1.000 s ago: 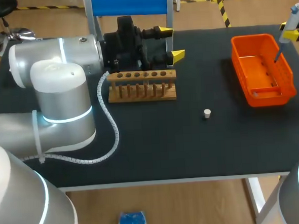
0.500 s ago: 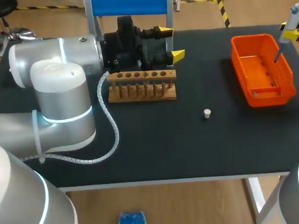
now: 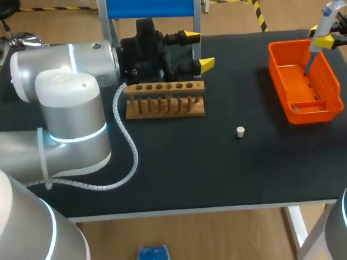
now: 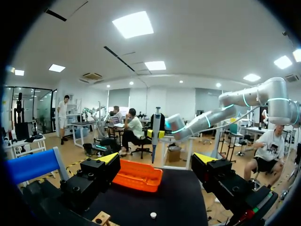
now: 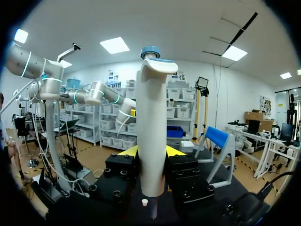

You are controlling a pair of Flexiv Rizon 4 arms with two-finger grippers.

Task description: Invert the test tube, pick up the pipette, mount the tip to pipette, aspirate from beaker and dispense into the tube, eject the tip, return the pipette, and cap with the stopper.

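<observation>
A white pipette [image 3: 321, 25] with a blue cap hangs upright over the orange bin [image 3: 289, 108], its tip in the air above the bin. My right gripper [image 3: 327, 39] is shut on the pipette's body [image 5: 151, 136], yellow tips on both sides. The small white stopper [image 3: 240, 132] lies on the black mat, ahead of and below the pipette [image 5: 145, 202]. My left gripper [image 3: 198, 49] stands open with nothing in it behind the wooden tube rack [image 3: 164, 99]. From the left gripper [image 4: 156, 162] I see the bin [image 4: 138, 175], the pipette [image 4: 154, 136] and the stopper [image 4: 153, 215] ahead.
A blue-topped stand [image 3: 151, 4] rises at the table's back, just behind the left gripper. The bulky left arm [image 3: 71, 101] and its coiled cable [image 3: 129, 150] cover the table's left part. The bin sits near the right edge.
My right gripper has carried the pipette a little to the left, so its tip now hangs further in over the orange bin. The left arm has not moved.
</observation>
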